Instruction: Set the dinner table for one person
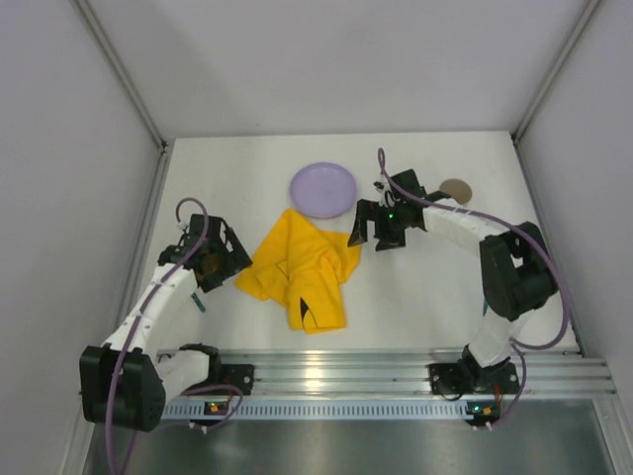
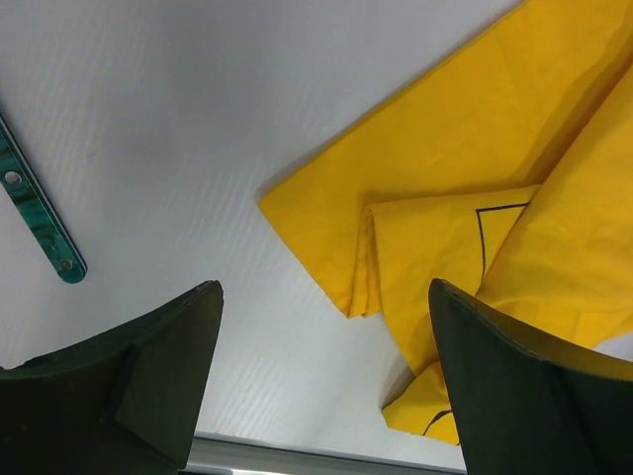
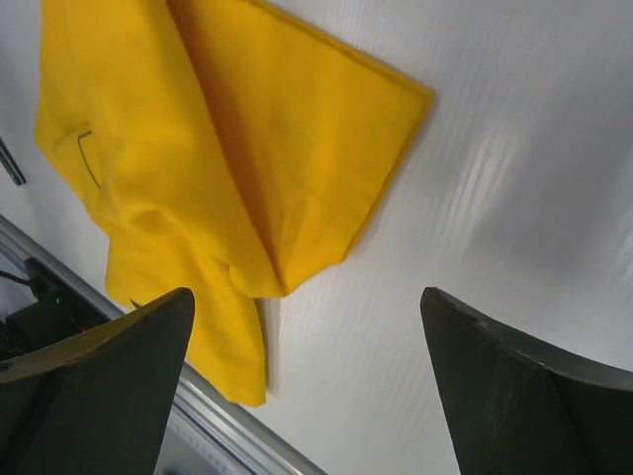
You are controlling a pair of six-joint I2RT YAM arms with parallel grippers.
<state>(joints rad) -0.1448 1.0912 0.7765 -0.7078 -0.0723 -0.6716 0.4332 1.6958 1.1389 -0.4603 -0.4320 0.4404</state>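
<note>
The white dinner table (image 1: 425, 297) holds a crumpled yellow cloth mat (image 1: 302, 269) at its middle. A lilac plate (image 1: 322, 190) lies just behind the mat. My left gripper (image 1: 229, 259) is open and empty, above the table beside the mat's left corner (image 2: 475, 158). My right gripper (image 1: 374, 237) is open and empty, beside the mat's right edge (image 3: 198, 129). In the left wrist view the fingertips (image 2: 203, 297) stand wide apart over bare table (image 2: 178, 119) and part of the mat. In the right wrist view the gripper (image 3: 307, 297) is also wide open over part of the mat and bare table (image 3: 514, 148).
A green marbled utensil handle (image 1: 199, 303) lies left of the mat, also in the left wrist view (image 2: 40, 213). A brown round item (image 1: 456, 189) sits at the back right behind the right arm. The silver rail (image 1: 396, 371) edges the near side.
</note>
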